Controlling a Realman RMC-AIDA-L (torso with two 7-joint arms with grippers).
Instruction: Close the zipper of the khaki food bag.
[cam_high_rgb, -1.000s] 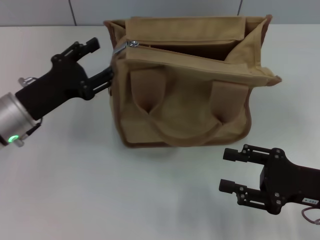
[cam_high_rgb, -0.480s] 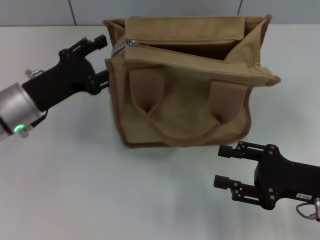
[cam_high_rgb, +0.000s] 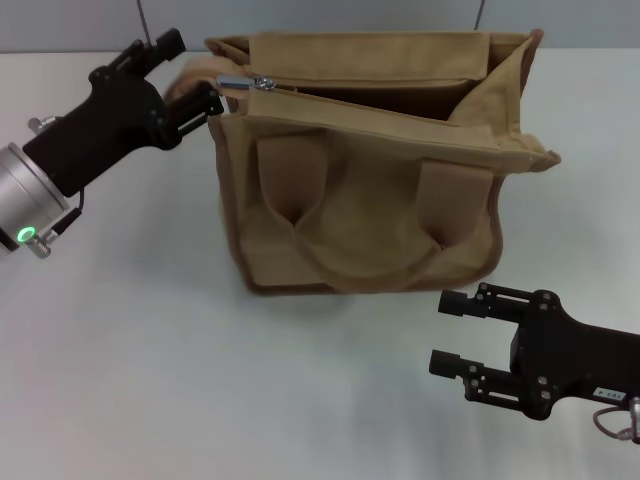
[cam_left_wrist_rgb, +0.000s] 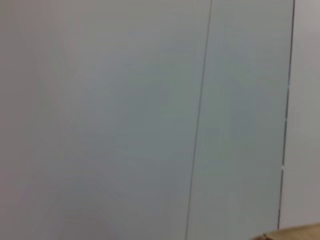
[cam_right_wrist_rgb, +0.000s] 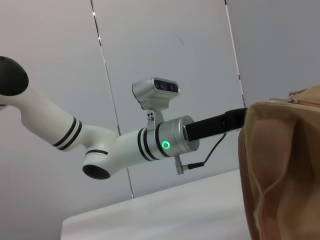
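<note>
The khaki food bag (cam_high_rgb: 380, 190) stands upright in the middle of the table, its top gaping open at the right. The zipper (cam_high_rgb: 262, 84) has its silver slider and pull tab at the bag's top left corner. My left gripper (cam_high_rgb: 188, 75) is open at that corner, its fingers (cam_high_rgb: 203, 102) straddling a fold of khaki fabric just left of the pull tab. My right gripper (cam_high_rgb: 450, 332) is open and empty, low near the table in front of the bag's right side. The right wrist view shows the bag's side (cam_right_wrist_rgb: 280, 170) and the left arm (cam_right_wrist_rgb: 165, 142).
The white table (cam_high_rgb: 150, 350) runs all around the bag. A grey panelled wall (cam_high_rgb: 320, 15) stands behind it. The left wrist view shows only the wall (cam_left_wrist_rgb: 150, 120) and a sliver of khaki at one edge.
My left gripper has moved up and away along the bag's left side to its top left corner, by the pull tab. The right gripper has shifted slightly left and barely moved since.
</note>
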